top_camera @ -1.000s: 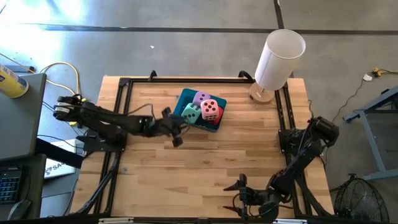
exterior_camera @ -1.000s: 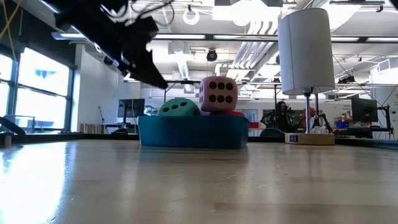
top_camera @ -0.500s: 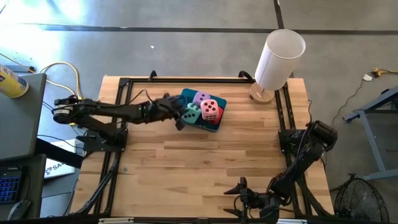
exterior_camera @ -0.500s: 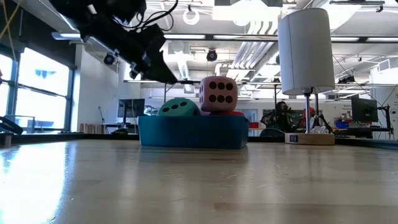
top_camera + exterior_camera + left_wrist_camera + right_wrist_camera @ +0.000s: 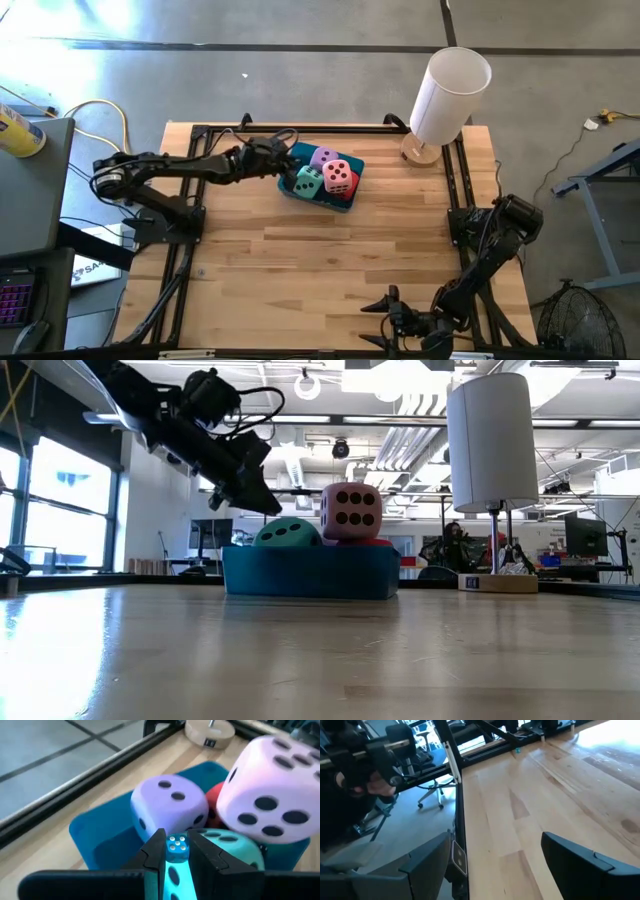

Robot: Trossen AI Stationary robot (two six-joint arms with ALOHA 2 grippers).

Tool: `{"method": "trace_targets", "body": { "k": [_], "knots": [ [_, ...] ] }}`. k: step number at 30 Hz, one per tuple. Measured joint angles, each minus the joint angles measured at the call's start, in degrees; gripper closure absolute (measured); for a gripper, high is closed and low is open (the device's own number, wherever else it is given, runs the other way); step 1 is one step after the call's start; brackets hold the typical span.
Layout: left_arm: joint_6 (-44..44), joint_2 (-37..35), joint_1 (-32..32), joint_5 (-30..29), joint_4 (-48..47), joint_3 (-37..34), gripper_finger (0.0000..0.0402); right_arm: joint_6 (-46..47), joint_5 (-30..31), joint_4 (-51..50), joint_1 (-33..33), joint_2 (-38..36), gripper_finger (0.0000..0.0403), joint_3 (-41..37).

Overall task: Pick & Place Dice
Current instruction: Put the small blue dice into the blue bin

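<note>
dice work looks close to done, as far as i can judge. going from left to right on the desk point(image 5: 300, 260), the left arm reaches out from the left side, and the left end effector point(image 5: 283, 160) hangs just over the near left edge of the teal tray point(image 5: 297, 153). its fingers are nearly shut on a tiny see-through blue die point(image 5: 177, 845), which shows between the tips in the left wrist view. right under it, in the tray, sit the big soft dice: the mint green die point(image 5: 308, 181) is nearest the end effector, the lilac die point(image 5: 325, 157) is behind it, the pink die point(image 5: 338, 175) rides on top of the pile, and the red die point(image 5: 349, 187) peeks out below the pink one. so all four soft dice are in the tray. what seems left is to let the tiny die go into the tray, if that is its place. far to the right, near the front edge, the right end effector point(image 5: 392, 318) waits with its fingers wide apart and nothing in them.
</note>
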Motion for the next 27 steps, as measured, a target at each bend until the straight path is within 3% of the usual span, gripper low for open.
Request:
{"method": "trace_targets", "body": {
  "k": [13, 27],
  "knots": [
    [-0.6, 6.3, 1.1, -1.1, 0.2, 0.0, 0.0348, -0.2, -0.1, 0.0, 0.1, 0.0, 0.0098, 0.0],
    [-2.0, 6.6, 1.4, -2.4, 0.9, 0.0, 0.0329, -0.4, -0.2, -0.6, 0.1, 0.0, 0.0098, 0.0]
  ]
}}
